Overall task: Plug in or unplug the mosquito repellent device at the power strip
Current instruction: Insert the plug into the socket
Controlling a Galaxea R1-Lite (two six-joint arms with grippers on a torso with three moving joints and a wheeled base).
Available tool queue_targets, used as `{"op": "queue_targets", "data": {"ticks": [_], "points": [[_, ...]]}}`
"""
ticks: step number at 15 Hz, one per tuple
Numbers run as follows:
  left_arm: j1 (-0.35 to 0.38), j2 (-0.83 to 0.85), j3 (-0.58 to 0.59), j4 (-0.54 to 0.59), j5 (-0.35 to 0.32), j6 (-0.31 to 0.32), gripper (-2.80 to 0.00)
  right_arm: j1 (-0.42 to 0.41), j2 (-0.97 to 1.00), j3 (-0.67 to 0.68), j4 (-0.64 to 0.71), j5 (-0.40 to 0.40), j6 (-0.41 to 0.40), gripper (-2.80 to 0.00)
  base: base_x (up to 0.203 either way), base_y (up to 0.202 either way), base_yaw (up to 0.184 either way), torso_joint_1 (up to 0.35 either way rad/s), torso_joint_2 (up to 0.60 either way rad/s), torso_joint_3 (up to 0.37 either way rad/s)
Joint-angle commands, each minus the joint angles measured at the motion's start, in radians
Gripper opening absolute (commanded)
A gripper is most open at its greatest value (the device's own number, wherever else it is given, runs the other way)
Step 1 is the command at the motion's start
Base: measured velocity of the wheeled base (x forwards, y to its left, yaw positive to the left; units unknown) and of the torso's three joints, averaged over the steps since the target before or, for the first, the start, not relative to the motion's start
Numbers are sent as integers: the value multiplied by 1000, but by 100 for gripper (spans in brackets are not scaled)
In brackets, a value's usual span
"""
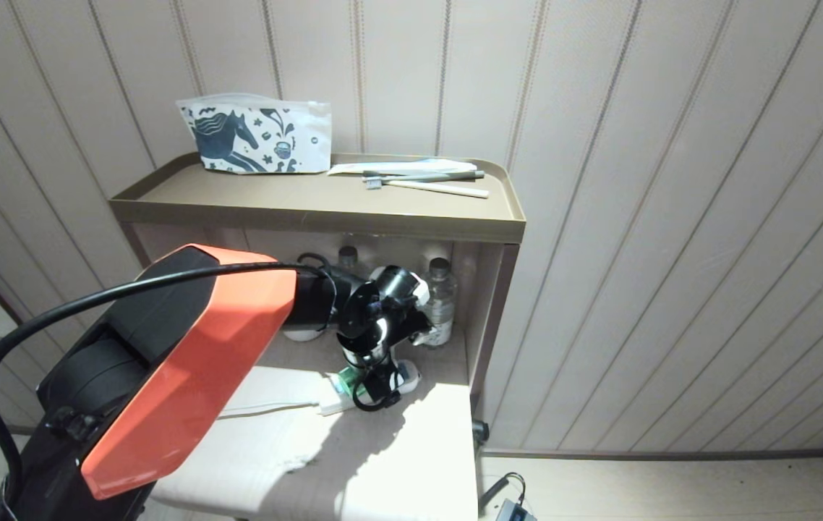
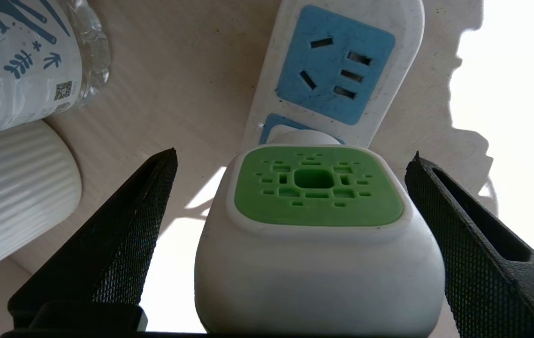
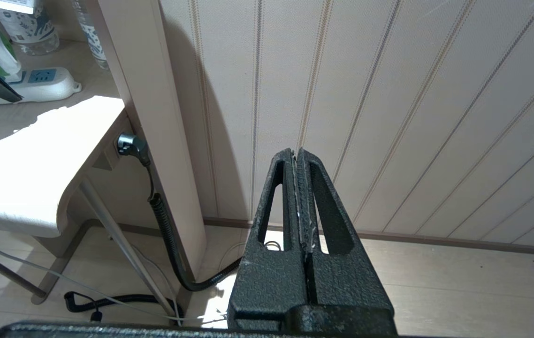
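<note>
Beige shelf (image 1: 411, 463) carries power strip (image 1: 343, 402), water bottle (image 1: 440, 304), ribbed white cup (image 2: 9, 188).

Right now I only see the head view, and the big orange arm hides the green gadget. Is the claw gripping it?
Observer: No. The left wrist view shows the left gripper open, fingers either side of the mosquito repellent device, not touching.
Operator: Is it plugged in?
Observer: It looks seated on the power strip; the blue socket beyond stands free.
Operator: The other arm?
Observer: The right gripper is shut, empty, facing the wall.
</note>
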Motion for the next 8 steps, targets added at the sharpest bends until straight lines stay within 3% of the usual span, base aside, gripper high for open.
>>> {"op": "queue_targets", "data": {"ticks": [1, 8], "points": [[-9, 6, -1, 1, 0, 4, 0, 0, 0, 0, 1, 0, -1, -280, 0, 0, 0, 0, 0, 0], [-29, 26, 13, 4, 6, -2, 0, 0, 0, 0, 1, 0, -1, -280, 0, 0, 0, 0, 0, 0]]}}
